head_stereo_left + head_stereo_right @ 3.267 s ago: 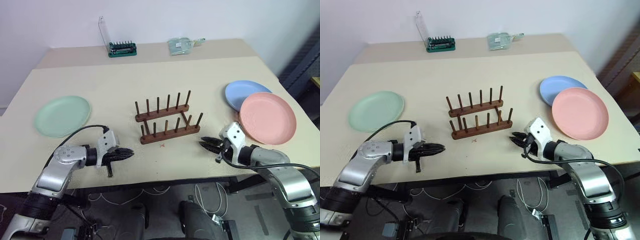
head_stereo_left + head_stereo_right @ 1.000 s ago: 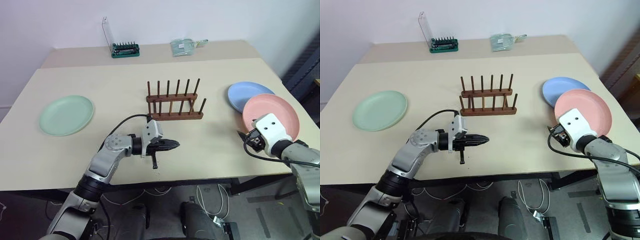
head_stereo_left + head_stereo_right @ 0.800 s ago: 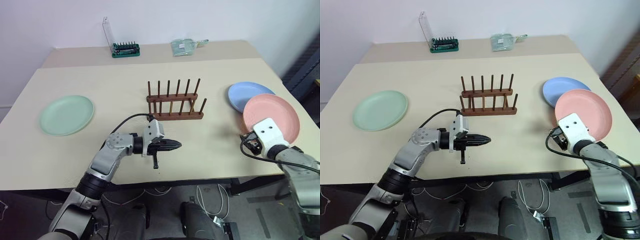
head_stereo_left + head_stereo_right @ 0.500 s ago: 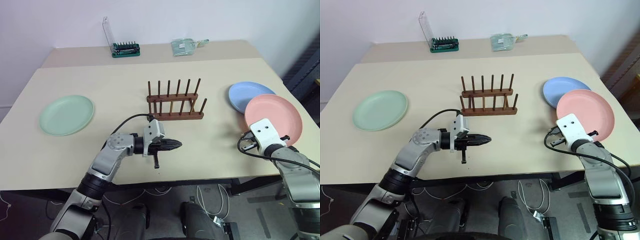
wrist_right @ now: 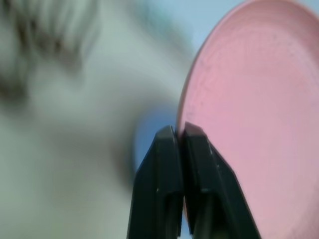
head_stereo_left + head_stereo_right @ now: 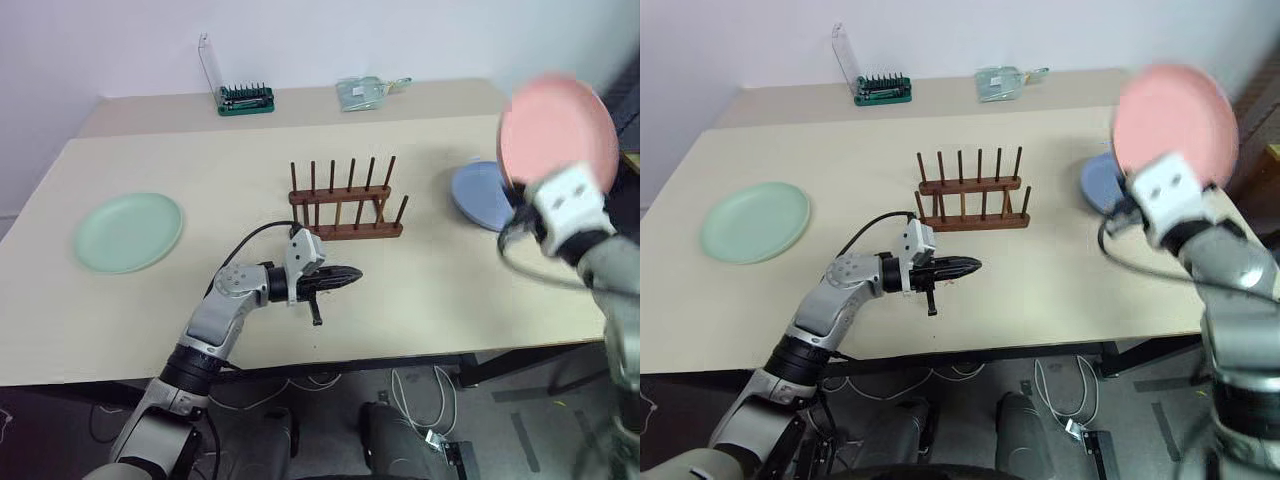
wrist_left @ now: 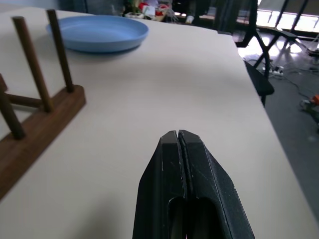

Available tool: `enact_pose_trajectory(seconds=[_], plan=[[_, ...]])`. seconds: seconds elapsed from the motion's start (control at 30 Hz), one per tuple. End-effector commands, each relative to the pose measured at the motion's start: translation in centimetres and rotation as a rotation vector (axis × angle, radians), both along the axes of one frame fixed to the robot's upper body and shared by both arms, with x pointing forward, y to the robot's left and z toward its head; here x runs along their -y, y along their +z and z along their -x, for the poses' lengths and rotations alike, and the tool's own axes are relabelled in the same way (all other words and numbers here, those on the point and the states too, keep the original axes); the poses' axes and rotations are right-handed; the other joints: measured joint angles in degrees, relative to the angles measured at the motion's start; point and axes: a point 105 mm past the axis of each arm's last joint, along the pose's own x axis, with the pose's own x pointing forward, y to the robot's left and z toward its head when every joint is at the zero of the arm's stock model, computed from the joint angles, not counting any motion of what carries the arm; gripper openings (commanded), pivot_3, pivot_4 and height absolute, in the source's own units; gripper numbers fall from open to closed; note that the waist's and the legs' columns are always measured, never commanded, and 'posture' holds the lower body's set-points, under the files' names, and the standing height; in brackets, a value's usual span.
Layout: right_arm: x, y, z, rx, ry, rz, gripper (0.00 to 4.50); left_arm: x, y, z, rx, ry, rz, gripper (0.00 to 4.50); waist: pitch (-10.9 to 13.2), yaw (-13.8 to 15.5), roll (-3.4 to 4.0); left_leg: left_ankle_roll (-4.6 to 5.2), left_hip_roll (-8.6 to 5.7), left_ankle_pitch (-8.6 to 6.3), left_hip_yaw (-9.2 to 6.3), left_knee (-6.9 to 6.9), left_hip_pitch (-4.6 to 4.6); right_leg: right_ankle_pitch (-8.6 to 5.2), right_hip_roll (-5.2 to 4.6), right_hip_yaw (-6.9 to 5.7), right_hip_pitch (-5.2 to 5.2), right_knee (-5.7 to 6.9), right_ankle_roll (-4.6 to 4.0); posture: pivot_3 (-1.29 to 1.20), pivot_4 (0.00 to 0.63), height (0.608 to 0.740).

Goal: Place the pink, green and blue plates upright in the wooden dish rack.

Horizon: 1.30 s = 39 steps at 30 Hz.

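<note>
Holding the pink plate (image 6: 556, 128) upright by its rim in my right hand (image 5: 180, 133), I see the wooden dish rack (image 6: 346, 204) lying leftward and lower on the worktop (image 6: 420, 150), its rails running left-right.

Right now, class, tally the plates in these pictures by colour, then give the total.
Pink plate: 1, lifted off the table, its rim pinched in the right gripper
Green plate: 1, flat on the table
Blue plate: 1, flat on the table
Total: 3

matt pink plate (image 5: 259, 104), dark wooden rack (image 6: 346, 205)
</note>
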Motion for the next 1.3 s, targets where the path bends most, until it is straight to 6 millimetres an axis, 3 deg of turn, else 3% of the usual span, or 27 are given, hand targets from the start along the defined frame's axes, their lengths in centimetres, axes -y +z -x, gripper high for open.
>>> enact_pose_trajectory(seconds=[0.03,0.17,0.37,0.47,0.73,1.03,1.2,1.3], plan=[[-4.8,2.8,1.2,-0.033,0.362,-0.250,0.05,-1.7,1.2,-1.1,0.046,0.070,0.030,0.00,0.01,0.21,-0.05,0.00,-0.01,0.00,-0.07,-0.02,0.00,0.13,0.01,-0.03,0.02,0.00,-0.18,0.00,0.150,0.740],[-7.6,5.4,0.3,-0.083,0.616,-0.514,0.05,-3.7,1.7,-1.8,0.047,0.141,0.047,0.00,0.04,0.48,-0.08,0.03,-0.10,0.00,-0.17,0.07,-0.28,0.16,-0.09,-0.09,-0.15,-0.02,-0.20,0.00,0.150,0.740],[-7.4,3.9,-3.6,-0.293,0.631,-0.671,0.05,-5.8,1.6,-1.6,0.056,0.220,0.036,0.00,0.03,0.41,-0.08,0.02,-0.19,0.00,-0.14,0.06,-0.53,0.18,-0.14,-0.07,-0.46,0.01,-0.20,0.00,0.150,0.740],[-6.6,3.5,-4.4,-0.334,0.646,-0.731,0.05,-6.1,1.4,-1.1,0.045,0.236,0.043,0.00,0.05,0.35,-0.05,0.02,-0.17,0.00,-0.11,0.01,-0.57,0.19,-0.12,-0.06,-0.66,0.17,-0.22,0.00,0.150,0.740],[-6.6,3.4,-4.4,-0.362,0.703,-0.738,0.05,-6.0,1.3,-0.9,0.037,0.241,0.039,0.00,0.05,0.00,-0.03,0.02,-0.15,0.00,-0.05,0.01,-0.57,0.21,-0.08,-0.03,-0.70,0.20,-0.24,0.00,0.150,0.740],[-7.7,6.2,-2.0,-0.261,0.816,-0.686,0.05,-5.6,1.2,-0.9,0.033,0.222,0.036,0.00,0.05,0.11,-0.03,0.02,-0.14,0.00,-0.04,0.03,-0.58,0.21,-0.08,-0.03,-0.71,0.20,-0.23,0.00,0.150,0.740],[-7.8,6.1,-2.1,-0.270,0.822,-0.692,0.05,-5.5,1.2,-0.9,0.033,0.217,0.034,0.00,0.05,0.22,-0.03,0.02,-0.15,0.00,-0.03,0.04,-0.58,0.21,-0.09,-0.03,-0.70,0.19,-0.23,0.00,0.150,0.740],[-7.4,5.1,-3.2,-0.302,0.771,-0.711,0.05,-5.5,1.2,-0.9,0.033,0.216,0.035,0.00,0.04,0.24,-0.04,0.02,-0.15,0.00,-0.03,0.04,-0.58,0.21,-0.09,-0.02,-0.70,0.20,-0.23,0.00,0.150,0.740]])
